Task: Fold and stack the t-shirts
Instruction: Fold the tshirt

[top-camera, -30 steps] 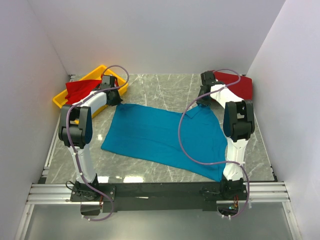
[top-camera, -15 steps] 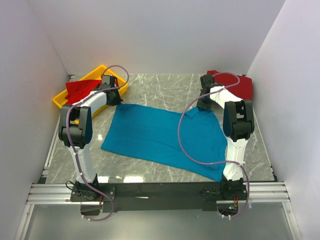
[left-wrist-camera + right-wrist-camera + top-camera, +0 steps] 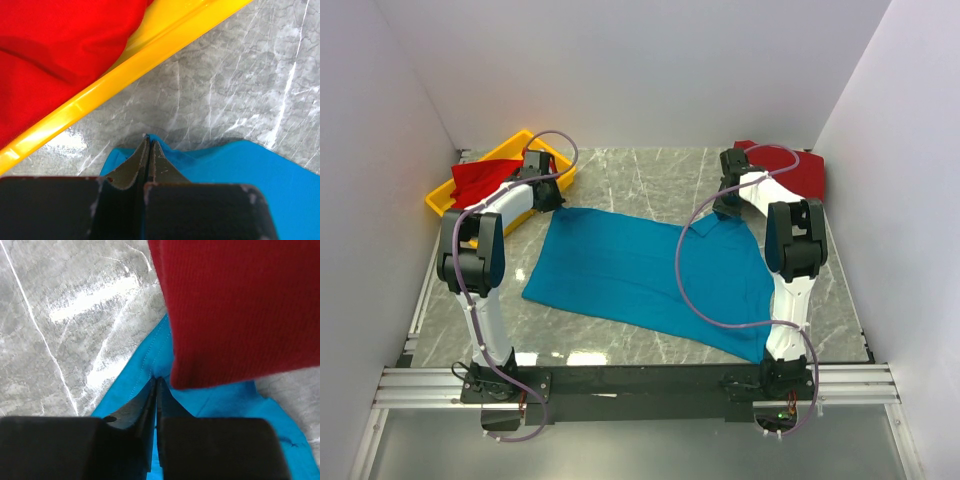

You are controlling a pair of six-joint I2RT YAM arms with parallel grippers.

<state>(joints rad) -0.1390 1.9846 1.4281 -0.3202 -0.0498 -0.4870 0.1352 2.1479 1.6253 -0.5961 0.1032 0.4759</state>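
Mid-frame on counter (image 3: 650,175) lay teal t-shirt (image 3: 640,275), spread out; left end effector (image 3: 148,145) pinched shut on its upper-left corner beside yellow tray (image 3: 125,67); right end effector (image 3: 156,382) pinched its upper-right corner by red t-shirt (image 3: 240,305).

The teal-blue t-shirt (image 3: 630,270) lies spread flat on the marble table (image 3: 640,180).
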